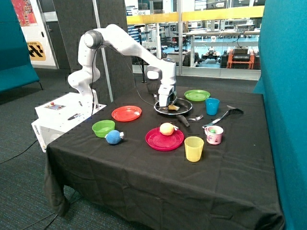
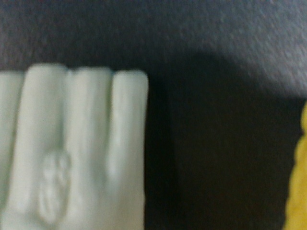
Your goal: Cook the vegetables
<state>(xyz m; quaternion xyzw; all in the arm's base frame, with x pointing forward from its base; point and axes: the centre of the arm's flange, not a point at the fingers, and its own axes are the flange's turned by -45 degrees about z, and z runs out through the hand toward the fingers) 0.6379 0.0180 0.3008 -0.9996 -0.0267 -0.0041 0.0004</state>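
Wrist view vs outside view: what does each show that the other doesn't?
Wrist only: ridges on the whitish vegetable piece and a yellow edge beside it, both lying on a dark surface.
Outside only: the arm, the gripper down in the black pan, red plate with round fruit, yellow cup, blue ball.
Both: food pieces in the pan.

White, rounded Franka arm (image 1: 124, 43) with dark joint seams on a white base box (image 1: 60, 112).
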